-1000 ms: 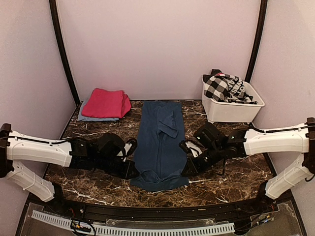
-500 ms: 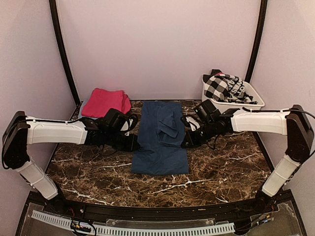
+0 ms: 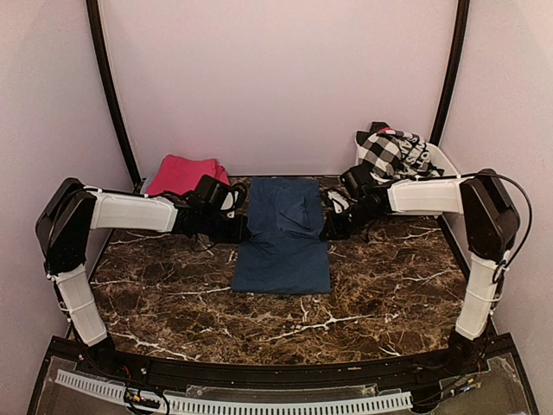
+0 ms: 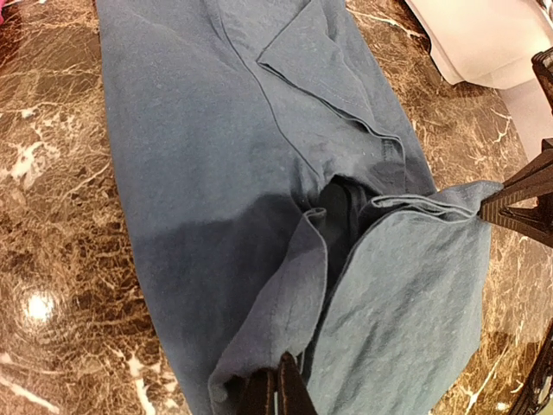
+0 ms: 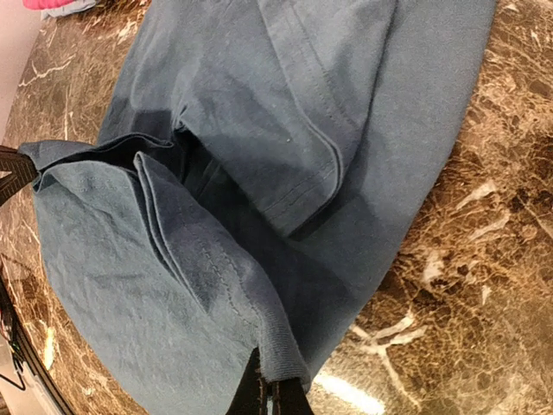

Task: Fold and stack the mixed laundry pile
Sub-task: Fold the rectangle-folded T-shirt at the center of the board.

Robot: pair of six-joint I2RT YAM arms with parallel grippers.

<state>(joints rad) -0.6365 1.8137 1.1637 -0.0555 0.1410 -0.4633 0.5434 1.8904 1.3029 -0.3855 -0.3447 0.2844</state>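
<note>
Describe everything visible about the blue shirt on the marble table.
The blue shirt is soft, cotton-like cloth with stitched hems, lying lengthwise on the marble table. A sleeve is folded in across its body. Its near end is lifted over the middle, one corner pinched in the left fingers, the other in the right fingers.

Plenty of open room on the near half of the tabletop (image 3: 173,294): it's bare from the arm bases up to the front edge of the navy-blue sheet (image 3: 282,251). Further back it gets tight. The left arm (image 3: 130,210) and right arm (image 3: 423,197) reach in from both sides and bar the middle. Back corners are taken too, magenta-pink cloth (image 3: 181,175) on the left, white tub (image 3: 446,164) on the right, walls close behind.
</note>
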